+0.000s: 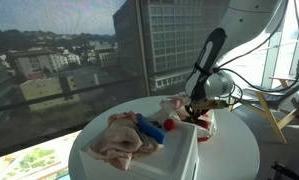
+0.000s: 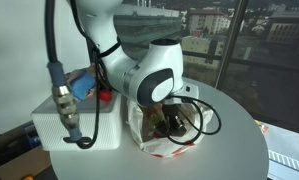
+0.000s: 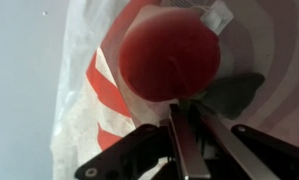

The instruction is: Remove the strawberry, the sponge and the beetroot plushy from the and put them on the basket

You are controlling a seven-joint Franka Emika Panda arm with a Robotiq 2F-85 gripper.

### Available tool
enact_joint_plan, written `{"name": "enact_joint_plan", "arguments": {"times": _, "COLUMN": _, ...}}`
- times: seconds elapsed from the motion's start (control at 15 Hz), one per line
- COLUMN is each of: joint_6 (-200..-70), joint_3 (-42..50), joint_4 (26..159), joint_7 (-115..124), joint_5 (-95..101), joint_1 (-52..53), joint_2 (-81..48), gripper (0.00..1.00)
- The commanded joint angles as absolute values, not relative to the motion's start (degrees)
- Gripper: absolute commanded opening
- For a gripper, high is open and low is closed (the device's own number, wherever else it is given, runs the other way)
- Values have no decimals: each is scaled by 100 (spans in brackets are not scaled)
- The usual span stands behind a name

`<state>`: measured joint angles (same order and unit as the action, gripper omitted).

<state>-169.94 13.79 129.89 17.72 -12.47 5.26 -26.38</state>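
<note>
A round red plushy with a dark green leaf, the beetroot [image 3: 169, 55], fills the wrist view above a red-and-white striped bag [image 3: 97, 95]. My gripper [image 3: 189, 125] is part open at its base, where the leaf joins. In both exterior views the gripper [image 1: 197, 108] [image 2: 169, 120] is down inside the bag [image 1: 209, 124] [image 2: 149, 142] on the round table. A small red strawberry [image 1: 170, 125] [image 2: 105, 96] and a blue sponge [image 1: 149, 130] [image 2: 81, 88] lie on a white box [image 1: 179, 152] [image 2: 89, 130] beside the bag.
A crumpled pink cloth [image 1: 119, 142] lies on the white box next to the sponge. The box and bag stand on a round white table [image 1: 234, 150] [image 2: 229, 140] by large windows. My arm's cable hangs near the box.
</note>
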Motion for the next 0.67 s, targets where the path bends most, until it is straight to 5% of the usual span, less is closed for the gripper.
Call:
{"name": "enact_joint_plan", "arguments": {"times": 0.0, "joint_6": -16863, "joint_3": 1750, "joint_4": 13446, "joint_7": 2223, "joint_5": -825, "joint_1": 902, "joint_2": -2011, "gripper": 14}}
{"name": "enact_joint_plan", "arguments": {"times": 0.6, "joint_6": -16514, "joint_3": 2936, "joint_4": 14516, "joint_7": 3131, "joint_5": 1205, "joint_1": 2118, "joint_2": -216, "gripper": 14}}
